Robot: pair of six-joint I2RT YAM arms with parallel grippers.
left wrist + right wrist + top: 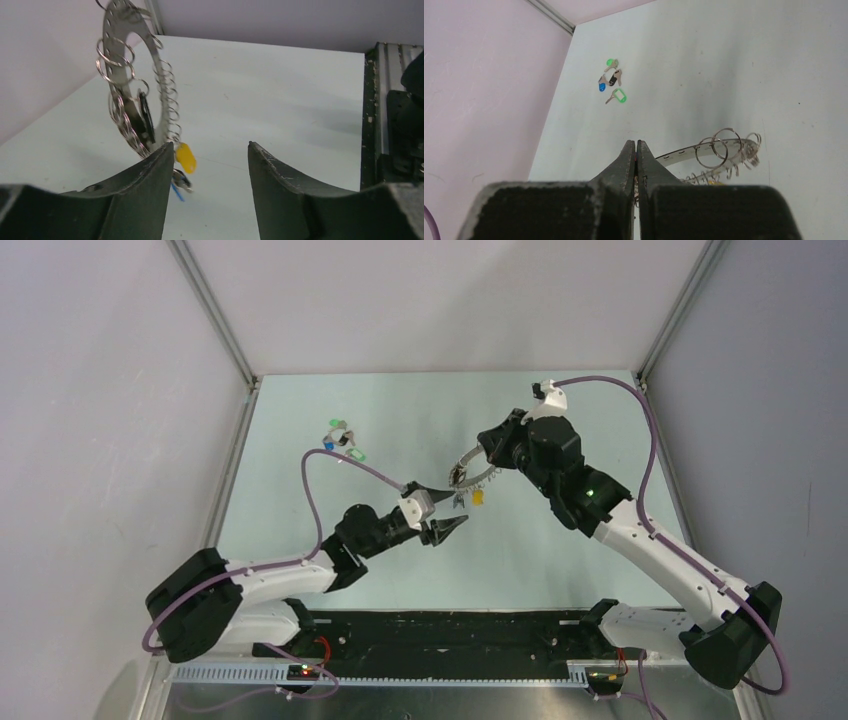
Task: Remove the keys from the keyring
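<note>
Keyring (109,35) is off the table (560,540), held in the air near mid-workspace and standing roughly on edge in the left wrist view, with its wide hole facing that camera at an angle. The rim is fringed with wire loops (112,62), most of them bare. At least two keys hang from the lowest part of the rim: a black tag (146,117) lies against the disc and a yellow-tagged key (186,157) dangles below it. A further key with something blue shows beneath, too blurred to tell what it hangs from. Four loose keys (613,82) lie in a cluster on the table near the far left corner, well apart from the ring. Right gripper (636,145) has its fingers pressed together on the ring's rim. The disc runs edge-on out to the right of them in its own view. Left gripper (210,150) is the free and nearer one, with fingers (150,190) spread about half wide and nothing between them. Key relation: the yellow tag hangs just beside the inner tip of the view-left finger, at the edge of the gap, not centred in it. Its long axis is roughly vertical. Judgement: the next move calls for a small shift toward the ring before closing.
</note>
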